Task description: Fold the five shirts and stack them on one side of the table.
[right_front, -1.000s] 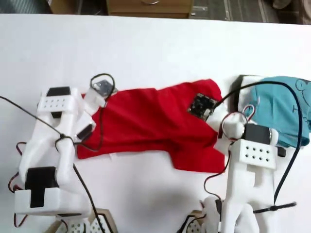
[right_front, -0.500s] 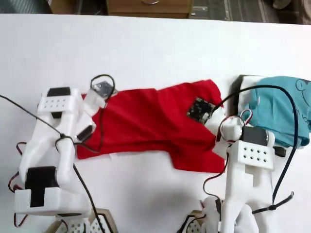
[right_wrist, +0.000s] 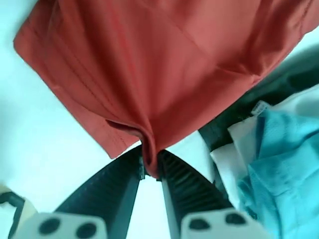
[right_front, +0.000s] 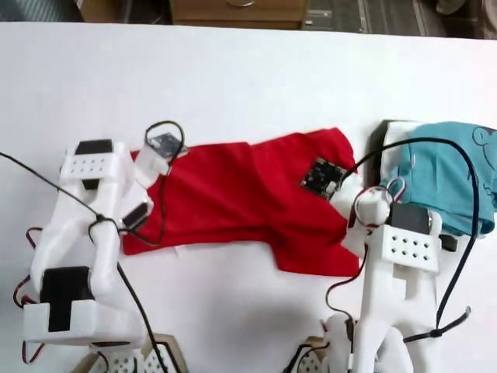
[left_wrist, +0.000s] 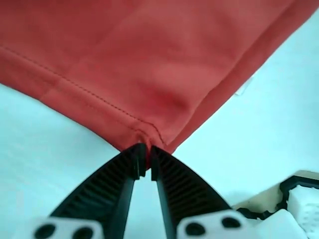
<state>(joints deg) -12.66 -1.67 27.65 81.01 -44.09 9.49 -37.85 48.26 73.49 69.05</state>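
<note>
Pinching tight, the left gripper (left_wrist: 145, 158) holds one corner of the red shirt (right_front: 241, 198). The right gripper (right_wrist: 149, 167) is clamped on a bunched fold at the shirt's other end, just beside the teal shirt (right_front: 439, 183). Both arms lean forward and bend down to the white table (right_front: 233, 78). The red shirt lies long-ways from one arm to the other.

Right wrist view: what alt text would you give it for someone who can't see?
The right pincer is clamped on a bunched edge of a red shirt lying on a white table. A teal shirt lies close by.
</note>
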